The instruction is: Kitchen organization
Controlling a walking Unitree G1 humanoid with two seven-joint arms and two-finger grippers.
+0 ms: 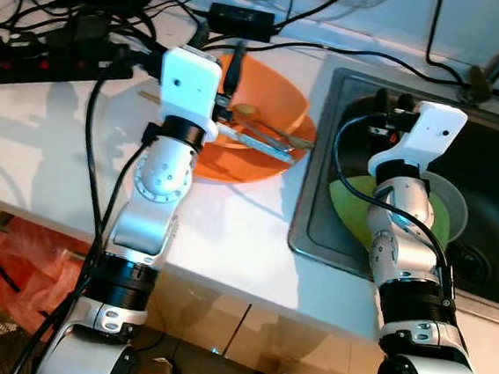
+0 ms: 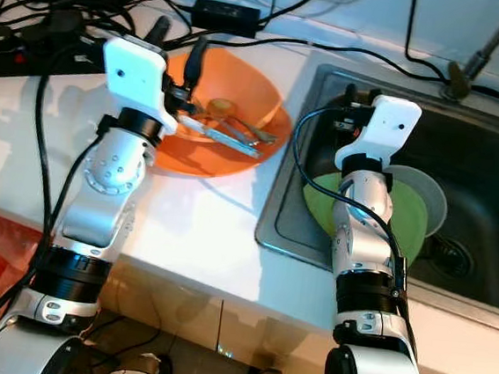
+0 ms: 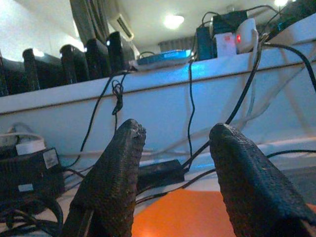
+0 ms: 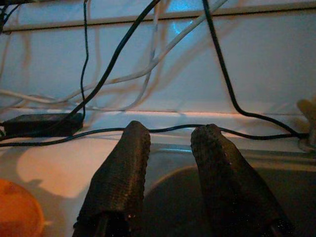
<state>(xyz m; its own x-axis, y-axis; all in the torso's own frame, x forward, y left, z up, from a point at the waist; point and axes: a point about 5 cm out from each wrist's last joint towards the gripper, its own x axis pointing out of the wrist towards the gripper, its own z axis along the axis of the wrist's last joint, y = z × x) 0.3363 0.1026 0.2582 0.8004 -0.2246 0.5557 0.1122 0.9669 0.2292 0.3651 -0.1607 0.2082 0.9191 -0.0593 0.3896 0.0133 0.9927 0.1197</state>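
Fingers spread and empty, our left tool (image 3: 173,182) hovers over the orange bowl (image 1: 262,144) on the desk (image 1: 227,238); our right tool (image 4: 170,177), likewise released, hangs above the sink (image 1: 498,176).

An orange bowl (image 1: 254,143) is seen on the white table (image 1: 228,229), utensils (image 1: 267,140) lying in it. The left arm (image 1: 168,157) is held over its left edge. A green plate (image 1: 353,210) lies in the sink (image 1: 320,141) beneath the right arm (image 1: 402,210). Black cables (image 1: 69,37) are tangled behind.
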